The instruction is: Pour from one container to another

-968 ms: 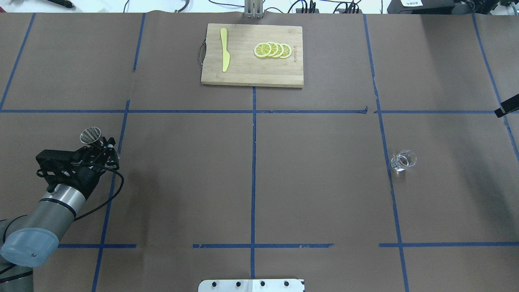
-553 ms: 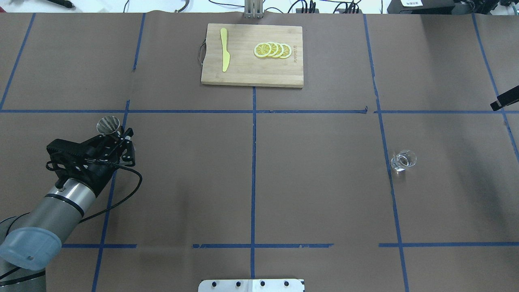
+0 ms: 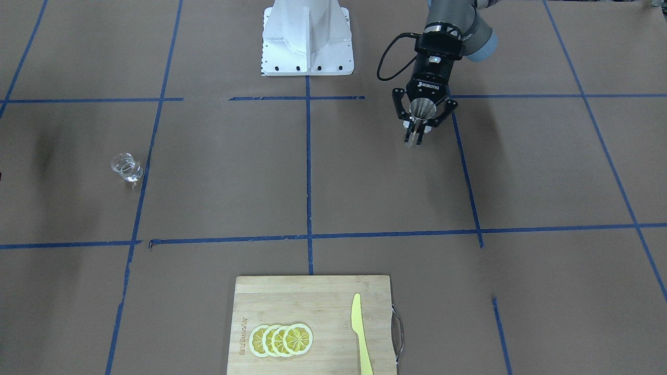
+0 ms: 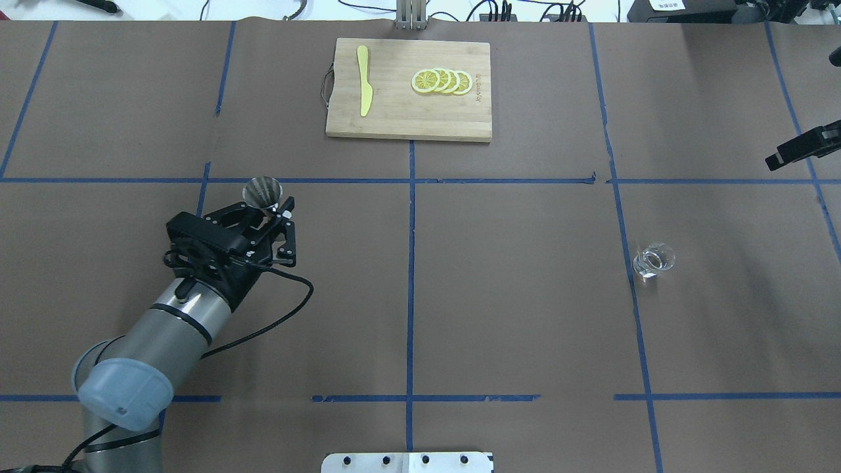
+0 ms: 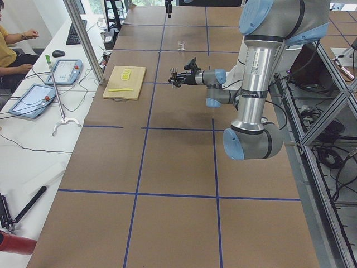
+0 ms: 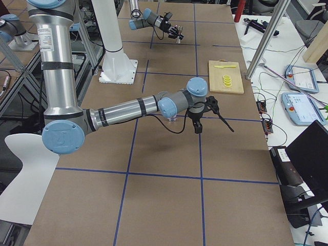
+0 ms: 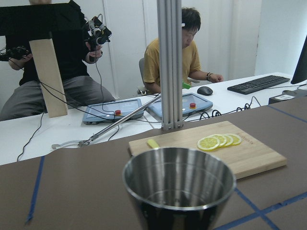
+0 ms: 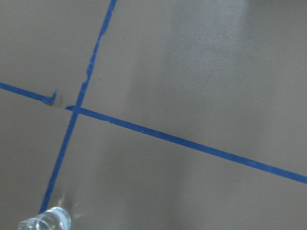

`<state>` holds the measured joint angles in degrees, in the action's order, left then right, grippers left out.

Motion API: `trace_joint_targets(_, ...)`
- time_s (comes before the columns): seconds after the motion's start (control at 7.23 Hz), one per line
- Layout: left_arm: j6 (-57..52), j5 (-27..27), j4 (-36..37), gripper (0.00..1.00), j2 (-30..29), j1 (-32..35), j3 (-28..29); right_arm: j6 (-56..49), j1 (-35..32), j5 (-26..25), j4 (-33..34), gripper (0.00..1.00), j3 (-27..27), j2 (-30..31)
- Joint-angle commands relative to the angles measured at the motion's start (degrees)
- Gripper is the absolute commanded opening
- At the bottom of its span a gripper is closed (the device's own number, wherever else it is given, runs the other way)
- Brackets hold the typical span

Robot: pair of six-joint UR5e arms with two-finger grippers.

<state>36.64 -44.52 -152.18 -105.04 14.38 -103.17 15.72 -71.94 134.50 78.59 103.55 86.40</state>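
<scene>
The left gripper point(image 4: 266, 211) is clamped on the waist of the small silver-grey hourglass-shaped metal jigger point(image 4: 263, 192). Over the last second it carries the jigger from the far left part of the brown paper-covered desk point(image 4: 512, 295) inward and forward, towards the centre line. The jigger now hangs near the blue tape cross on the robot's left half. It looks to be clear of the surface, and the left wrist view shows it upright with its open mouth level.

On the other side, the right gripper point(image 4: 798, 150) pushes further into the overhead view from the right edge than it did a moment ago. Only a dark part of it shows there, but its jaws are wide open.

The short clear glass tumbler with the thick base point(image 4: 654, 261) has not moved. It stands on the desk in the robot's right half, just beside a blue tape line, well apart from both grippers and from the jigger.

In my judgement the receiving vessel is being brought to a meeting place. The pouring vessel is not yet grasped, so the right arm's approach to the tumbler comes first and no pour has begun.
</scene>
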Motion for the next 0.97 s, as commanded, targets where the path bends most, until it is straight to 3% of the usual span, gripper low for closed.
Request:
trace_joint_targets(0.0,-9.78,-4.33,-4.42,0.0,-7.44,0.11,6.47,6.82,3.8,-0.03,-0.71,1.0,5.58,0.09)
trace_joint_targets(0.14,-12.96,-9.91,-5.66,0.0,-8.76,1.95,7.36,13.65,5.65,-0.73,-4.2,1.0,6.56,0.18)
trace_joint_targets(0.28,-13.17,-15.02,-5.67,0.0,-9.82,4.05,8.33,23.47,10.1,-6.04,-11.63,1.0,6.75,1.05)
trace_joint_targets(0.41,-13.17,-16.89,-5.67,0.0,-11.66,5.12,10.25,31.31,14.59,-12.62,-18.23,1.0,7.01,2.71)
trace_joint_targets(0.69,-13.08,-17.18,-5.67,0.0,-15.09,5.3,13.25,41.62,22.76,-26.15,-29.49,1.0,11.99,11.99)
trace_joint_targets(0.83,-12.82,-17.09,-5.67,0.0,-15.19,5.3,13.61,48.46,29.24,-35.88,-31.81,1.0,14.37,14.3)
